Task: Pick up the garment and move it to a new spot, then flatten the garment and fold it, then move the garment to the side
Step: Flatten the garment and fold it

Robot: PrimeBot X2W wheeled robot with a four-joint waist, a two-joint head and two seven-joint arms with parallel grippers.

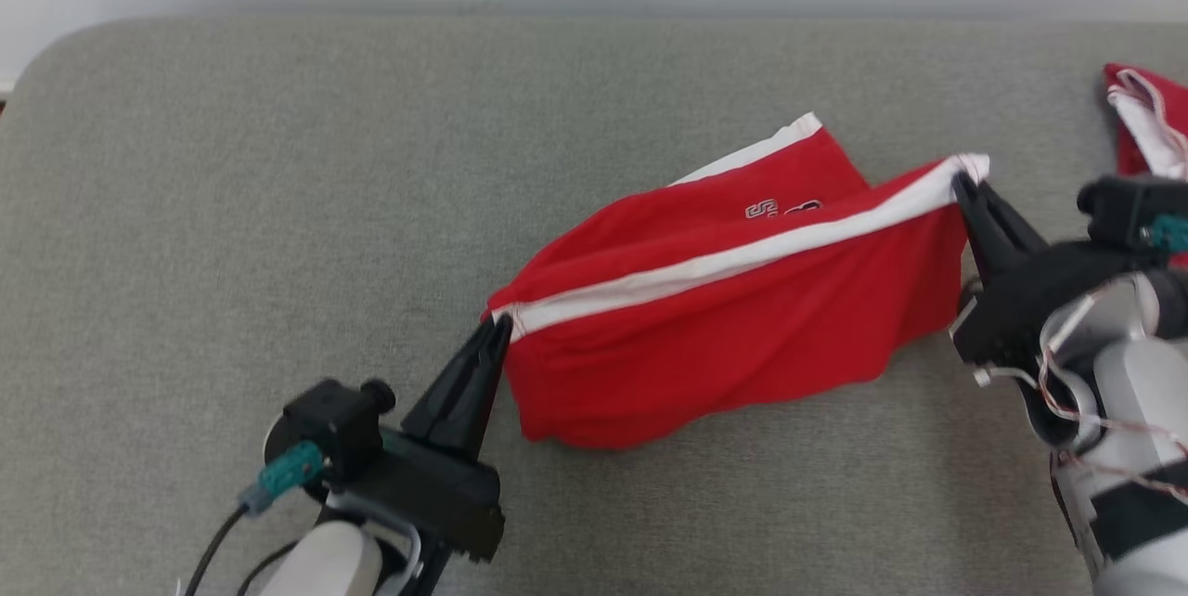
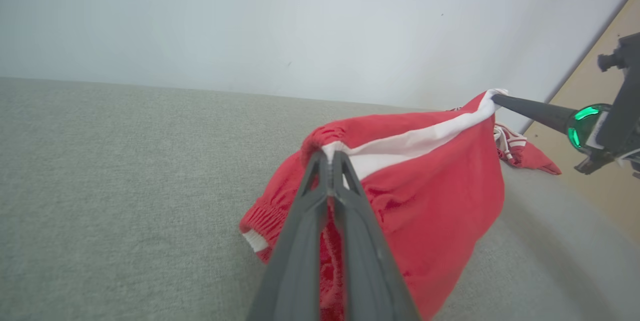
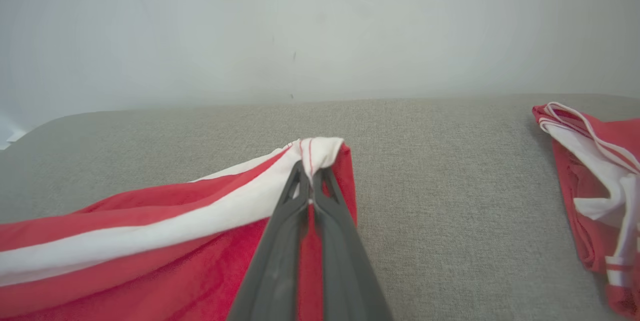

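Garment (image 1: 742, 336) sagging onto bench (image 1: 278, 206), right of middle, stretched between left gripper (image 1: 498, 325) and right gripper (image 1: 961, 180), both clenching its white band (thin pinches). Risk: pulling harder, band slipping free, cloth dropping crumpled.

The red shorts (image 1: 724, 336) carry a small outlined print (image 1: 784, 207) near their upper fold. Its first letter looks like an S; the rest is creased and too small to read.

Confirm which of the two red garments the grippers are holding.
The middle red garment, strung between left gripper and right gripper. The other garment lies loose at far right.
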